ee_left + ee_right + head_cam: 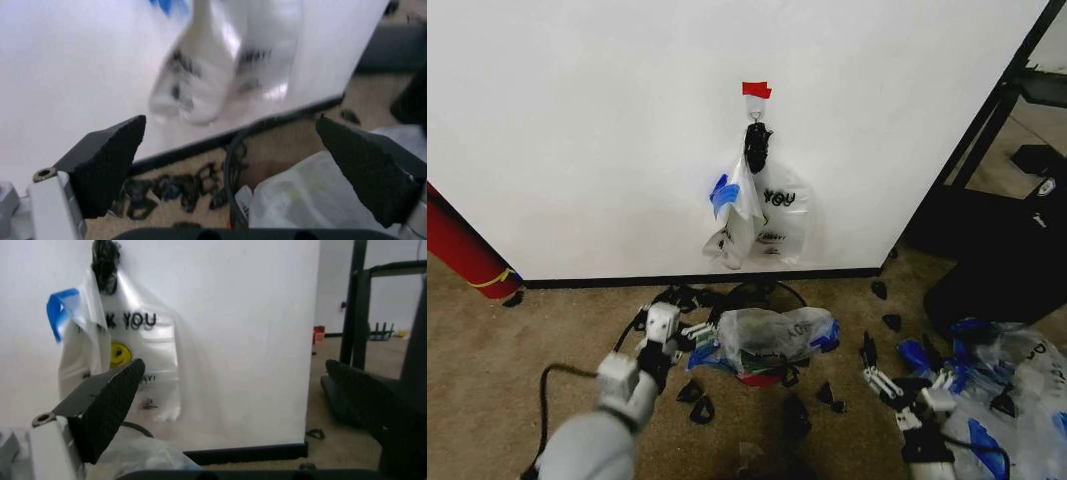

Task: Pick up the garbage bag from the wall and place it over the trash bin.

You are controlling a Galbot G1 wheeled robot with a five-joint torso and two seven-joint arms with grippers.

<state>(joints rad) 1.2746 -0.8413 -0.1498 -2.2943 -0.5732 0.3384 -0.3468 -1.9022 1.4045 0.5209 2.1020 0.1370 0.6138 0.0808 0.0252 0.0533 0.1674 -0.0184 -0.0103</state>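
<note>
The garbage bag [772,333], translucent with blue patches, lies bunched over the trash bin [763,380], whose red base band and black far rim [767,289] show around it. My left gripper [699,335] is open, above the floor at the bag's left side; in its wrist view the open gripper [230,120] frames the bin's black rim [231,165] and whitish plastic [300,200]. My right gripper [879,372] is open well above the floor, to the right of the bin, and in its wrist view [235,364] faces the wall [247,315].
On the wall [577,130] a hook under red tape [756,89] holds a bag with a blue patch [732,205] and a whiter YOU bag [785,215]. A heap of clear-and-blue bags [1002,400] lies right. A red cylinder [462,250] leans left. Black scraps litter the carpet.
</note>
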